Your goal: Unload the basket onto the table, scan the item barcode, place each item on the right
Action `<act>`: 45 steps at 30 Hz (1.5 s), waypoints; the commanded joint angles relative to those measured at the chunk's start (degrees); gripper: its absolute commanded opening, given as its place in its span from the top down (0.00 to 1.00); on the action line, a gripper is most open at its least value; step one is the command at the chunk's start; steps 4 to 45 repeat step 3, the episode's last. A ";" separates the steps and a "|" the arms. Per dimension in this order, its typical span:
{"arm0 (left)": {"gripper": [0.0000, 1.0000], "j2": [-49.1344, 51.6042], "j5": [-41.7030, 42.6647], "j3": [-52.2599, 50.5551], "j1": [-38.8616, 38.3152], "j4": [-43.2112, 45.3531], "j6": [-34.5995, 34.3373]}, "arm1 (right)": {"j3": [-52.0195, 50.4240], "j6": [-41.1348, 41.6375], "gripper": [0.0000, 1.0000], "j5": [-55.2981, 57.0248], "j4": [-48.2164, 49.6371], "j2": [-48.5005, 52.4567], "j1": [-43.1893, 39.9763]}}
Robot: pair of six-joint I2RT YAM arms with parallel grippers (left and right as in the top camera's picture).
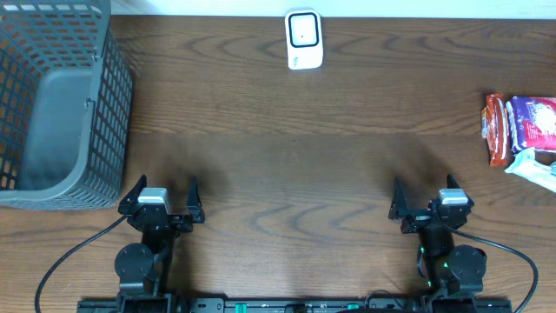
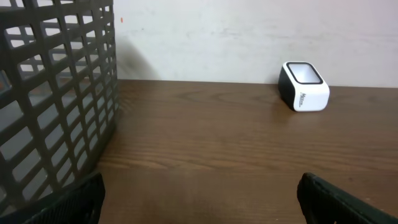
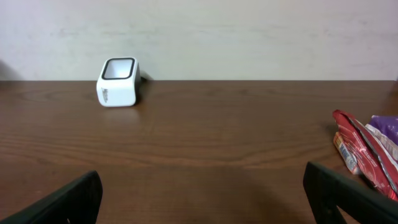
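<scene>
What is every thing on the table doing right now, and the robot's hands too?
left gripper: open, empty
right gripper: open, empty
scanner: standing upright, untouched
basket: upright, nothing seen inside
red packet: lying flat, untouched
purple packet: lying flat beside the red one
white packet: lying flat, partly out of view

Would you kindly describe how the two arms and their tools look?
The left arm and right arm are black with rounded joints. The left tool and right tool each have a pale grey block and two black fingers. Black cables trail from both; the right arm shows green lights.
</scene>
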 commanded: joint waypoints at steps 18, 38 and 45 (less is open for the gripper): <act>0.02 -0.35 0.61 -0.76 0.28 -2.32 -0.70 | -0.24 0.79 0.01 -0.02 -0.07 -0.37 -0.35; 0.02 -0.35 0.61 -0.76 0.28 -2.32 -0.70 | -0.24 0.79 0.01 -0.02 -0.07 -0.37 -0.35; 0.02 -0.35 0.61 -0.76 0.28 -2.32 -0.70 | -0.24 0.79 0.01 -0.02 -0.07 -0.37 -0.35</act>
